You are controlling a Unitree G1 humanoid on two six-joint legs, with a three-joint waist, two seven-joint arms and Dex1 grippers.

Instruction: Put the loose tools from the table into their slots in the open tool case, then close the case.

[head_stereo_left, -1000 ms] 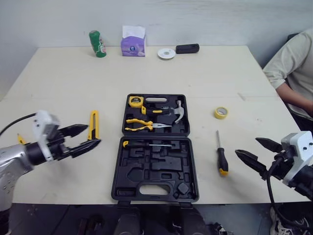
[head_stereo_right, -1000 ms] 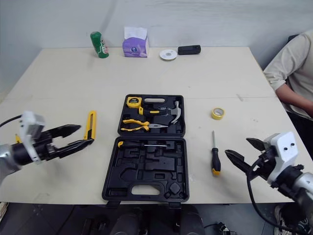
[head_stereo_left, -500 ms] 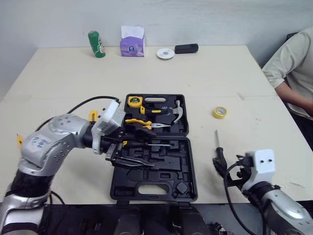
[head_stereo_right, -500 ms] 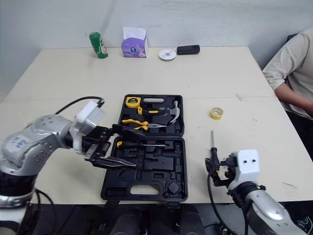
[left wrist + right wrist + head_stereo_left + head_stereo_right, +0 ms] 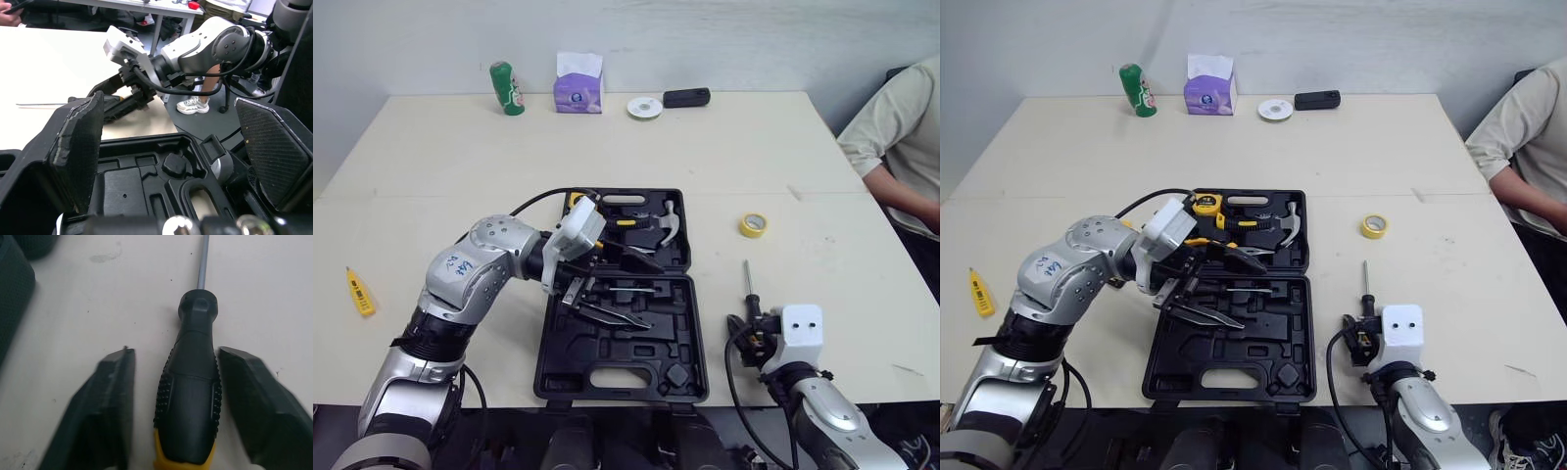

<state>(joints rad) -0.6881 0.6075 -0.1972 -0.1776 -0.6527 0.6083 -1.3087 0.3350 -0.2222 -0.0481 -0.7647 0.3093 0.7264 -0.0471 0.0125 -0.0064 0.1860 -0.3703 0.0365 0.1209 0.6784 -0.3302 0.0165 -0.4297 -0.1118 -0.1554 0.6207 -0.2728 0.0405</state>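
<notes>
Lying on the table just right of the open tool case, the screwdriver points its shaft away from the robot. The right gripper straddles its black-and-yellow handle, fingers spread with a gap on each side. The left gripper hovers wide open over the case's near half, its arm crossing the case's left edge. A hammer sits in the far half. A yellow tape roll lies beyond the screwdriver, and a small yellow tool rests far left.
</notes>
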